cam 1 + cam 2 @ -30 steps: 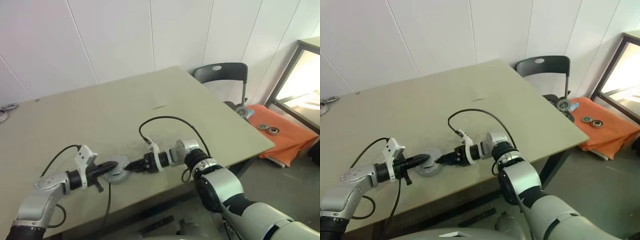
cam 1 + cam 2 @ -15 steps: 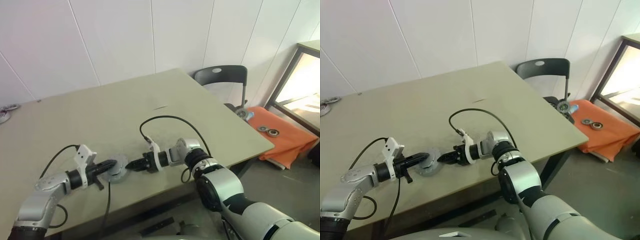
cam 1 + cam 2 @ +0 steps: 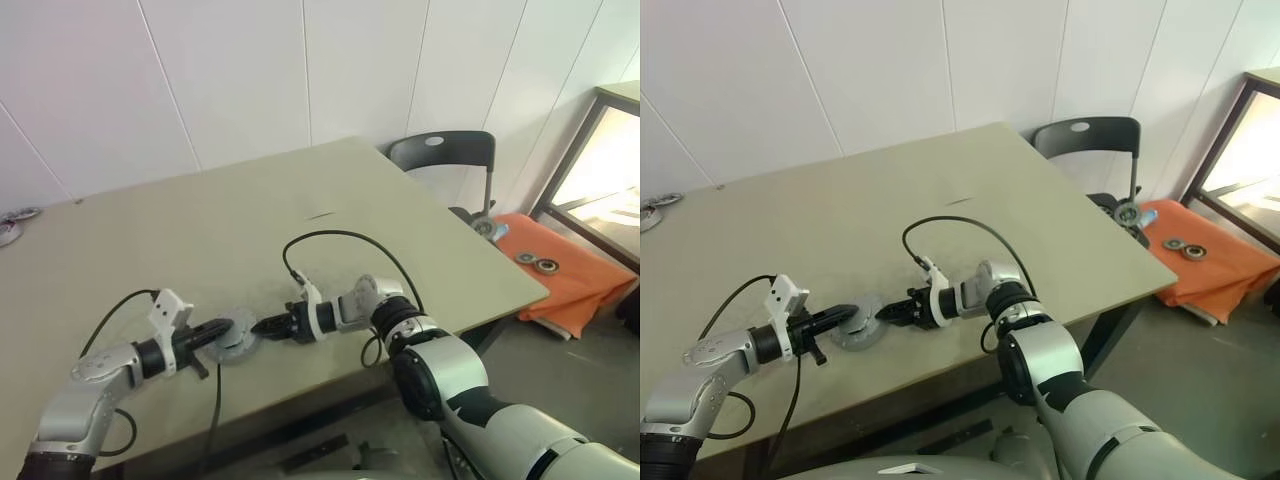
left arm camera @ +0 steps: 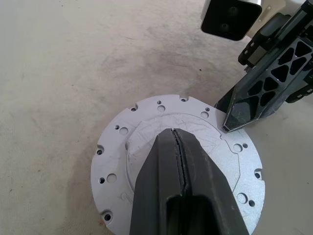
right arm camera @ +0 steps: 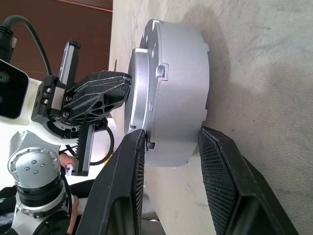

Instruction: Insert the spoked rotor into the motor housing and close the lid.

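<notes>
Motor housing (image 4: pixel 146 147) sits on the beige table (image 3: pixel 200 230), near its front edge, btwn the 2 grippers. From outside it's a squat silver round can w/ a flat lid (image 4: pixel 117 152) on top: lid has small holes round its rim and a raised centre plate. No rotor or copper windings can be seen w/ the lid sitting over the body.

L gripper (image 4: pixel 179 142) comes in from the robot's left, fingers pressed tight together, nothing btwn them. Their joined tips lie on top of the lid, about at its centre.

R gripper (image 5: pixel 171 139) comes in from the robot's right, pointing left across the table. Its 2 fingers are part-open and straddle the housing's edge: 1 finger (image 5: pixel 127 166) at the lid's rim, the other (image 5: pixel 220 161) down by the body's base near the table. Right wrist view shows the housing body (image 5: pixel 181 93) btwn them; whether they actually pinch it or just bracket it, can't tell. In left wrist view 1 R fingertip (image 4: pixel 234 115) touches the lid's rim.

Elsewhere: black cable (image 3: pixel 340 240) loops up over the R wrist; black chair (image 3: pixel 445 150) stands past the table's far right corner; orange cloth (image 3: pixel 560 270) on the floor to the right carries some small round metal parts (image 3: pixel 535 258); more metal bits (image 3: pixel 12 222) at the table's far left edge.
</notes>
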